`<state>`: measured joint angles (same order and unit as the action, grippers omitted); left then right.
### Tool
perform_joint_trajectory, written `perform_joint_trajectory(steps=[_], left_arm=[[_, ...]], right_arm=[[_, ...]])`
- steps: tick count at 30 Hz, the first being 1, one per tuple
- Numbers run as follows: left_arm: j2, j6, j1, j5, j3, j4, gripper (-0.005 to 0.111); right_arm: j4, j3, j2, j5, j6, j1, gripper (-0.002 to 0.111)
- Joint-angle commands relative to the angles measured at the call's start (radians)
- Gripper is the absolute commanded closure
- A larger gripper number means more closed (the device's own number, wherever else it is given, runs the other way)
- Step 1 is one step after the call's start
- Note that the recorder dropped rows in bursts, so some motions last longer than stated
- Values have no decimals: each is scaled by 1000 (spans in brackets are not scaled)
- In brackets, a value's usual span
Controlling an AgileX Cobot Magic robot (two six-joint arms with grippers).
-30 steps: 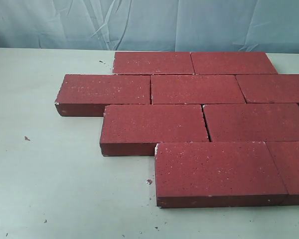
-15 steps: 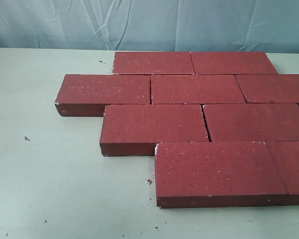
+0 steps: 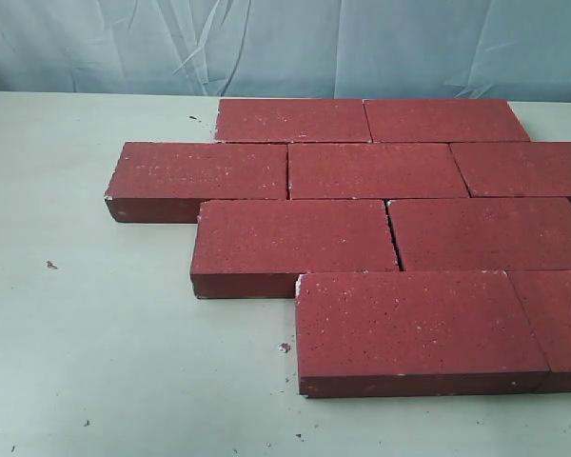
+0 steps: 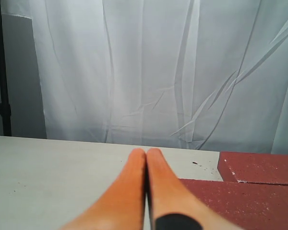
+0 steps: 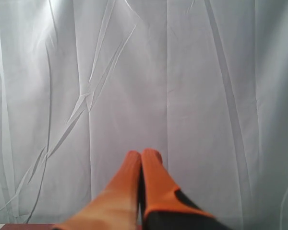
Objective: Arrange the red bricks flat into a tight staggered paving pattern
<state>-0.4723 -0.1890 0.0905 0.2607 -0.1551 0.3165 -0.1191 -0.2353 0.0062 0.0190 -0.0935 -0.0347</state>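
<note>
Open tabletop lies left of and before the red bricks, which pack the right side.

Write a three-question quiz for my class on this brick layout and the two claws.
1. How many rows do the bricks form? A: two. B: four. C: six.
2. True or false: one brick lies stacked on top of another.
3. Fill in the word: the left claw and the right claw are both ____.

Key: 1 B; 2 false, all lie flat in a single layer; 3 shut, each with its fingers pressed together and holding nothing.
</note>
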Motion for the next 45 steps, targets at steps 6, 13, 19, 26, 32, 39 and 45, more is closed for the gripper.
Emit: perform_joint_trajectory(steps=[6, 13, 19, 26, 32, 39, 45], left_arm=[[6, 3, 2, 6, 0, 0, 107], [6, 3, 2, 6, 0, 0, 107], [6, 3, 2, 6, 0, 0, 107], [6, 3, 2, 6, 0, 0, 107], [6, 3, 2, 6, 0, 0, 107], [6, 3, 2, 6, 0, 0, 107], [6, 3, 2, 6, 0, 0, 107]], right_arm=[[2, 3, -6, -2, -2, 4, 109], [2, 3, -6, -2, -2, 4, 109], [4, 20, -6, 100, -2, 4, 109], [63, 206, -6, 108, 20, 4, 109], [73, 235, -6, 162, 20, 4, 109], [84, 235, -6, 282, 20, 4, 109], [84, 235, -6, 287, 25, 4, 109]])
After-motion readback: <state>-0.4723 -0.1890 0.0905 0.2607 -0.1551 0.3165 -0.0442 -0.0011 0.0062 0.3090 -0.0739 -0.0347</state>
